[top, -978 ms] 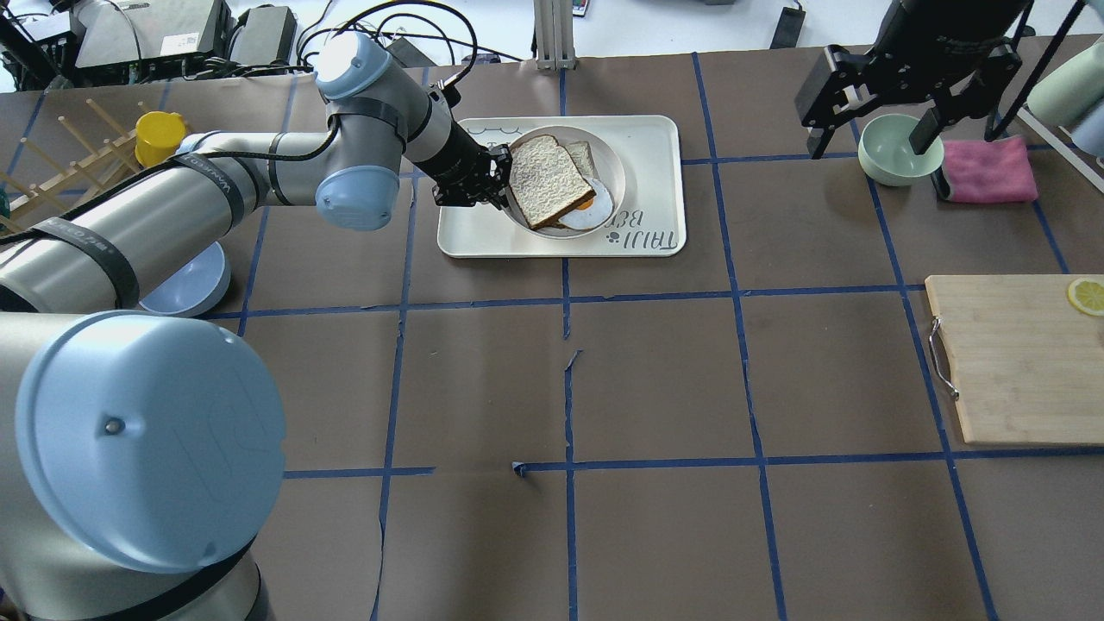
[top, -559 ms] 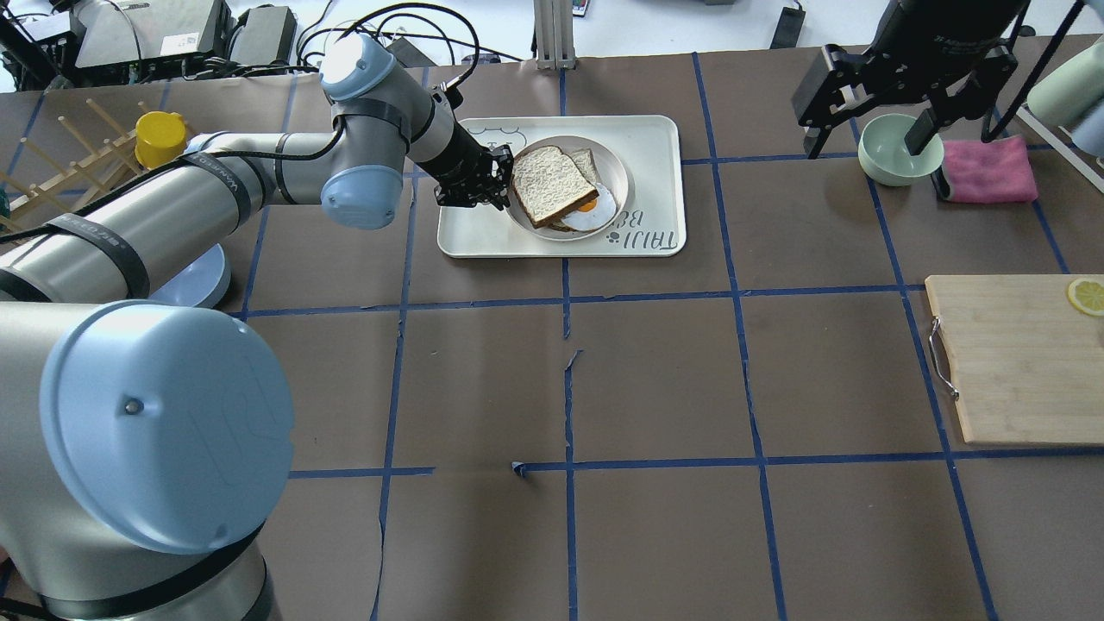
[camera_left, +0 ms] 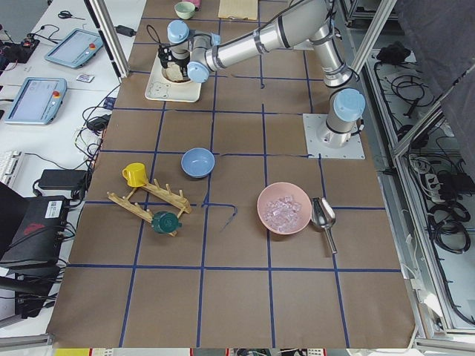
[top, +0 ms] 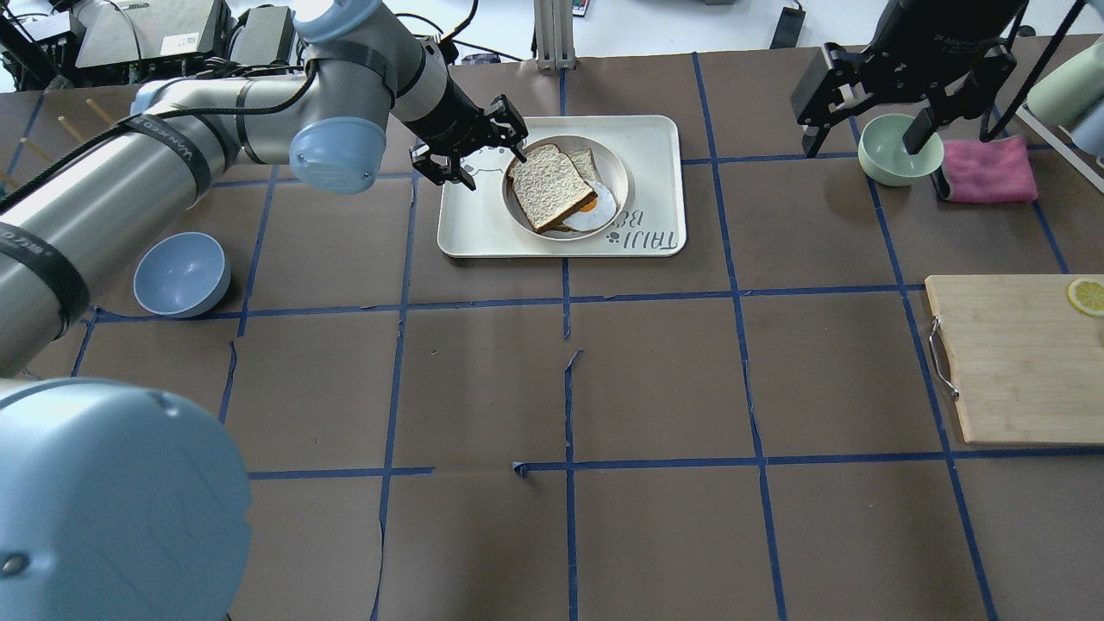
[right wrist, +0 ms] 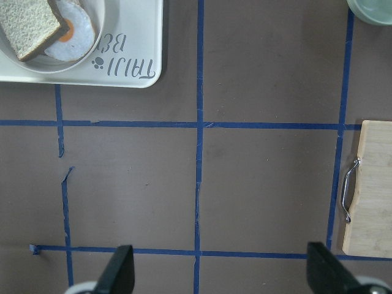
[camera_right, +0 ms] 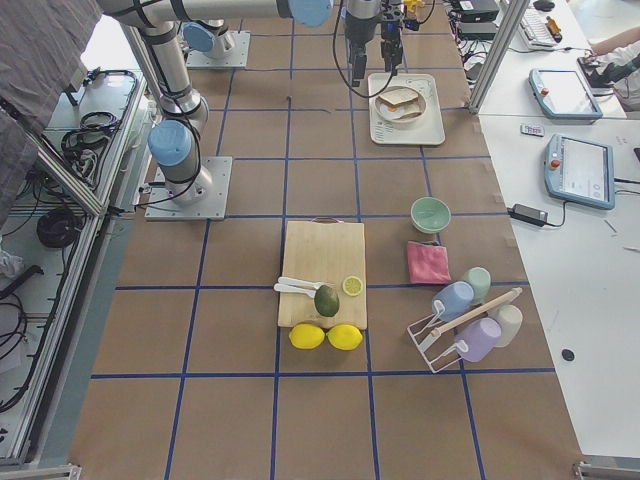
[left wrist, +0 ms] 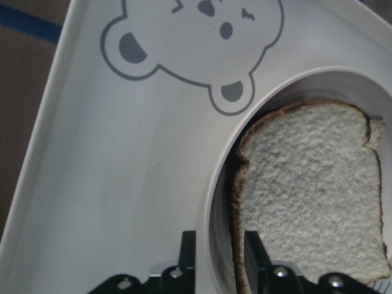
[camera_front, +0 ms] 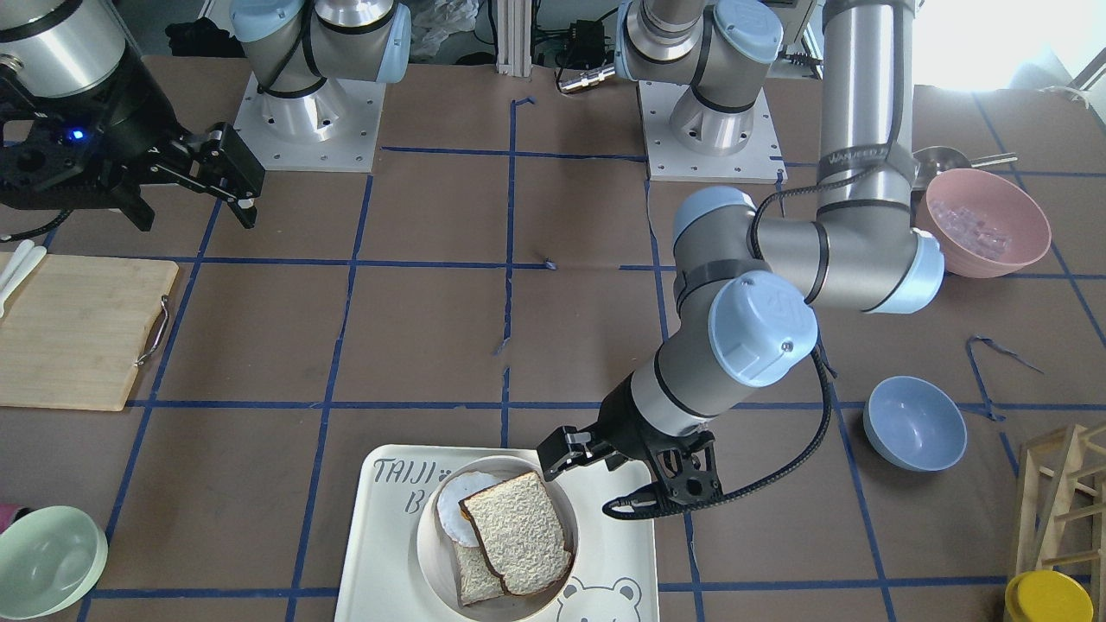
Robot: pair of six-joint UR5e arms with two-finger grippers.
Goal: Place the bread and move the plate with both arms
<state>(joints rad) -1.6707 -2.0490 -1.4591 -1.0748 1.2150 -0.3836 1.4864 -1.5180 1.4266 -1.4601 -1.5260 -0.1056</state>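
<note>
Brown paper table cover (top: pixel 655 379), gridded with blue tape, runs the length of your workspace. Partway out, you have a pale wooden cutting board (top: pixel 1009 362) at the right edge, with a yellow lemon slice (top: pixel 1087 296) on its far right corner. A round light-blue bowl (top: pixel 181 274) stands on the left. High over the right half of the table hangs the right arm's black two-finger gripper (top: pixel 862 142), its jaws spread wide with nothing between them.

Farther on sits the cream rectangular "TAIJI BEAR" tray (top: pixel 470 226), carrying the round cream-white plate (top: pixel 619 168). The grey-white bread slice with the dark brown crust (top: pixel 548 184) lies on the plate. It covers most of a squarer, paler slice (top: pixel 586 159) and part of a fried egg (top: pixel 597 213). Your left arm's black gripper (top: pixel 496 171) hangs over the tray just left of the plate, jaws apart and holding nothing. In its wrist view the plate's rim shows between the fingers (left wrist: pixel 254 248).

Farthest right, a pale green bowl (top: pixel 893 164) stands beside a folded pink cloth (top: pixel 992 168).
</note>
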